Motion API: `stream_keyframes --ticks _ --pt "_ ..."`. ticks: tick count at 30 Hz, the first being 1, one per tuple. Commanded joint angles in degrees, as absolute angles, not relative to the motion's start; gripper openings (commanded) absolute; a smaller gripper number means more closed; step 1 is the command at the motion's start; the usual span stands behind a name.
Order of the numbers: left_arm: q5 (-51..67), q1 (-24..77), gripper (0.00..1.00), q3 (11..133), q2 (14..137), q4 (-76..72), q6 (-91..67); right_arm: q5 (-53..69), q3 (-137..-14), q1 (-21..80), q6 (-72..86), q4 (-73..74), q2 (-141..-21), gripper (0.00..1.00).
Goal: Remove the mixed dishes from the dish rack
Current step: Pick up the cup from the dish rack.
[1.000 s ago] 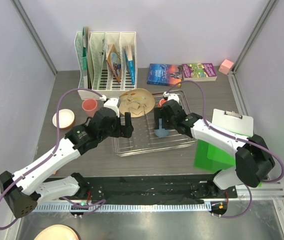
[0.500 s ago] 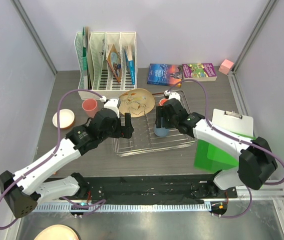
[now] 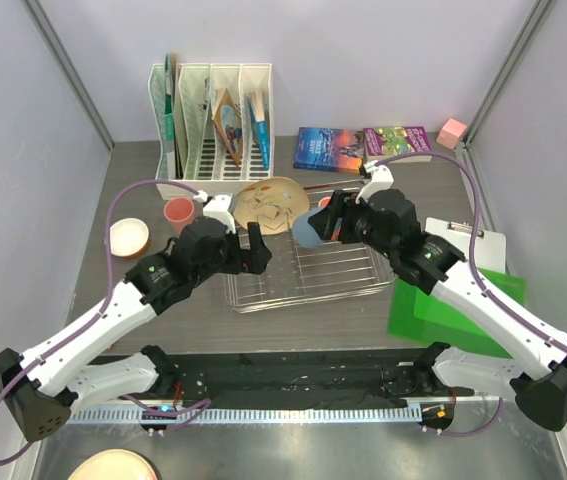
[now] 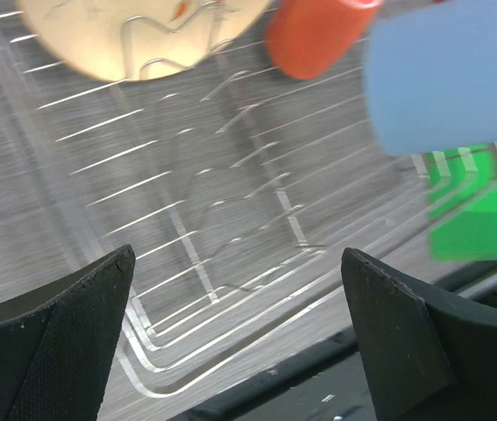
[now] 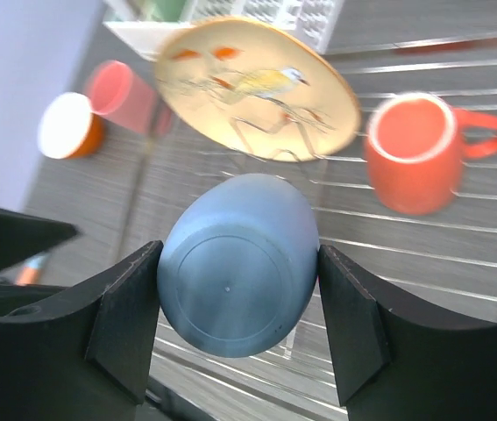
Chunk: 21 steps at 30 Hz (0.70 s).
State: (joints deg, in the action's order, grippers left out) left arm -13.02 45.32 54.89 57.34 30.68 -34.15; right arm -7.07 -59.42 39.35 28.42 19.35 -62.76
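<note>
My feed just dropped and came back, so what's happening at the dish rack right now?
The right tool grips the grey-blue cup and holds it above the flat chrome wire rack. The beige round plate with brown squiggles and the orange mug with a white rim sit in the rack. The left tool hangs open and empty over the rack's near left part. The pink cup and the small orange bowl with cream inside stand on the table left of the rack.

No readable text anywhere: the lettering on the blue-covered book (image 3: 329, 148) and green-and-purple book (image 3: 399, 142), at the back of the table, is too small.
</note>
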Motion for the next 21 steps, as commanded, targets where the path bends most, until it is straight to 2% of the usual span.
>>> stream_keyframes --ticks 1,5,6,9,16,21 --pt "-4.4 45.4 1.00 53.2 54.1 20.9 -36.2 -0.7 -56.5 38.4 33.5 9.8 -60.6 0.01" --pt "2.2 44.8 1.00 49.8 50.3 12.4 -38.8 7.5 -52.2 36.1 39.2 -1.6 -59.0 0.01" --pt "8.0 44.5 1.00 48.6 49.0 5.7 -39.5 8.9 -49.5 35.7 40.5 -4.4 -58.0 0.01" --pt "10.6 43.8 1.00 42.1 42.7 -6.5 -43.2 11.2 -45.8 35.0 44.1 -13.1 -56.4 0.01" --pt "12.2 41.4 1.00 38.6 42.1 -12.0 -47.4 18.0 -39.4 30.7 54.7 -31.6 -55.9 0.01" --pt "12.0 41.1 1.00 36.8 42.9 -15.8 -49.0 23.5 -37.0 29.8 59.2 -39.2 -58.8 0.01"
